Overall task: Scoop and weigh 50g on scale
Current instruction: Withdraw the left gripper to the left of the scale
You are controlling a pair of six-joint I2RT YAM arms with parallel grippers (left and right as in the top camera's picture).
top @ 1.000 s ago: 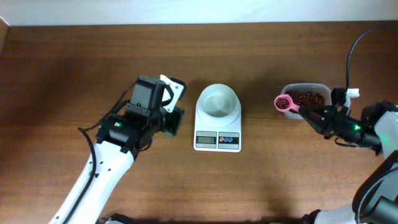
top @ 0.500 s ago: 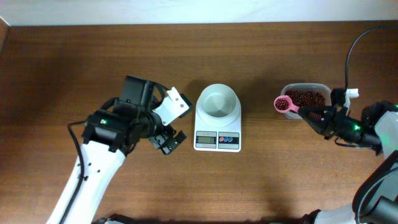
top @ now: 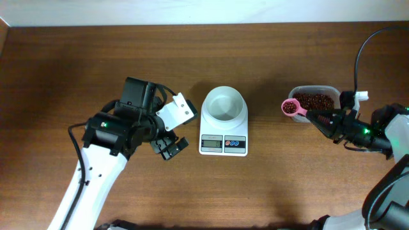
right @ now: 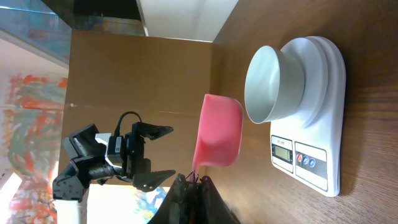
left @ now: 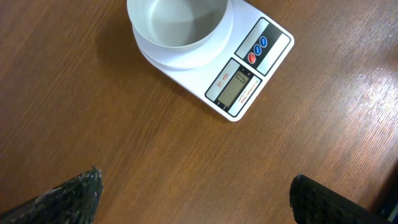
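Note:
The white scale [top: 223,142] with its round bowl [top: 223,104] stands mid-table, and the bowl looks empty. Just left of it my left gripper [top: 177,128] hangs wide open, holding nothing. In the left wrist view the scale [left: 249,71] and bowl [left: 177,25] lie ahead of the spread fingertips [left: 81,193]. My right gripper [top: 326,119] is shut on the handle of a pink scoop [top: 293,107] filled with red-brown beans, held at the left edge of the clear tub [top: 319,89]. From the right wrist, the scoop [right: 217,132] sits in front of the bowl [right: 270,84].
More beans [top: 316,100] fill the clear tub at the right. A black cable [top: 360,54] arcs above the right arm. The left arm [top: 96,172] crosses the table's lower left. A pale wall borders the table's far edge.
The left gripper opened wide and drew back a little to the left of the scale. The right arm and the scoop have stayed put.

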